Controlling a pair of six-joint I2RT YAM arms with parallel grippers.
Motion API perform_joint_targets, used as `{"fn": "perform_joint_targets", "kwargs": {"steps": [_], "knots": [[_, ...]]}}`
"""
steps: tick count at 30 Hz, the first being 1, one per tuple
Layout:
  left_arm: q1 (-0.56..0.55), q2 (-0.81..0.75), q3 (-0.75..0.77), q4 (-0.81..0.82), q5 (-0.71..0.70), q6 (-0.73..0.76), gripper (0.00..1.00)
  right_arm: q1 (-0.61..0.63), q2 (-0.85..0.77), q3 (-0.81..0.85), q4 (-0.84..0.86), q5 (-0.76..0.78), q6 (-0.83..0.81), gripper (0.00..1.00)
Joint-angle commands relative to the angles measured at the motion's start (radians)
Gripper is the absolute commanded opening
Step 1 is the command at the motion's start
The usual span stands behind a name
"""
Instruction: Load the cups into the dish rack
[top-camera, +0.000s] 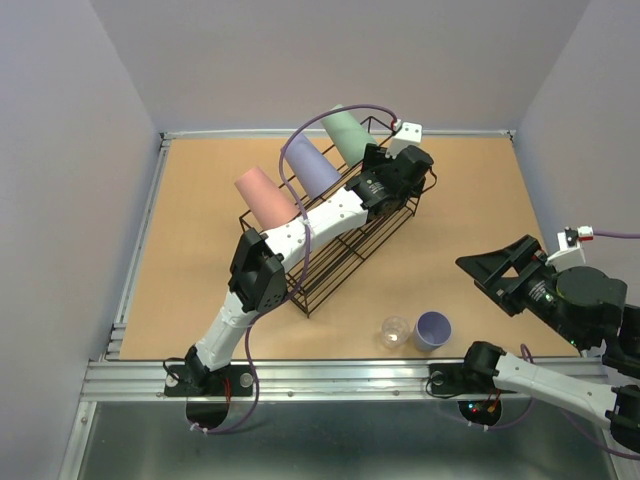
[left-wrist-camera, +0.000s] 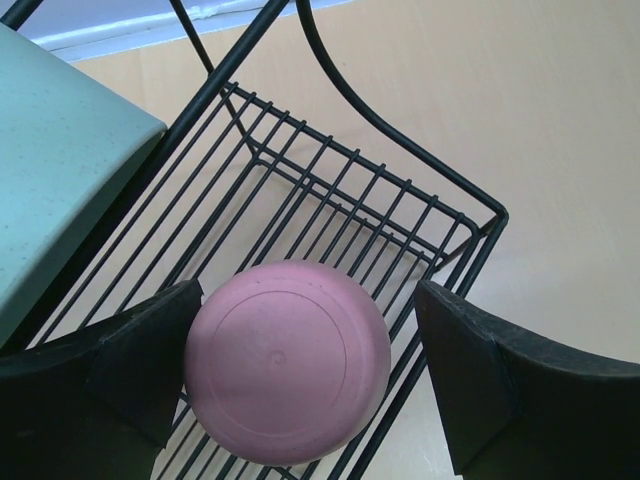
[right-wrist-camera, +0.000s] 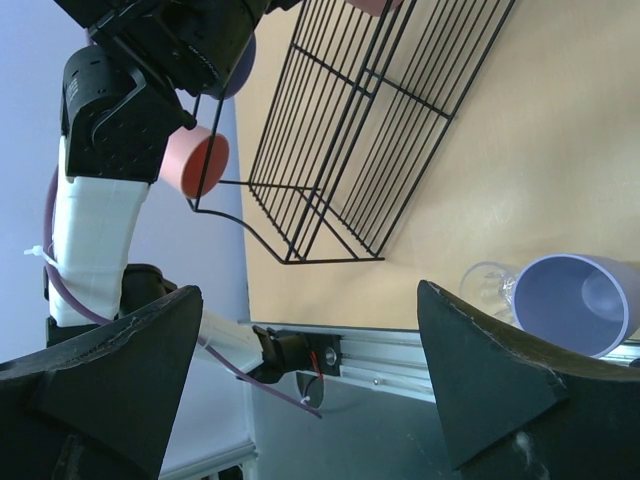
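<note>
Pink cup (left-wrist-camera: 288, 360) base-up, black wire rack (left-wrist-camera: 400, 165)

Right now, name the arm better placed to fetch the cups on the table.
Right. The right pincer hovers open nearest the lavender cup and clear cup; the left pincer is over the dish rack.

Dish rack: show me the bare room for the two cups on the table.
Free: the dish rack's near end, between the large pink cup and the front corner, though the left arm crosses above. Crowded: the far half, with the large lavender cup, green cup and the small pink cup under the left end effector.
</note>
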Motion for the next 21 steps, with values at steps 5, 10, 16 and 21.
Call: {"fn": "perform_joint_targets", "kwargs": {"steps": [5,10,16,21], "knots": [[-0.003,-0.07,0.009,-0.004,-0.007,-0.004,0.99,0.006,-0.014,-0.02,0.052,0.016,0.0,0.92],[-0.004,-0.099,0.02,-0.012,0.018,-0.019,0.99,0.005,-0.013,-0.027,0.061,0.016,-0.002,0.93],[-0.019,-0.133,0.026,-0.021,0.042,-0.027,0.99,0.005,-0.008,-0.041,0.078,0.011,-0.008,0.93],[-0.042,-0.157,0.02,-0.06,0.006,-0.03,0.99,0.006,0.001,-0.05,0.098,0.002,-0.015,0.93]]}}
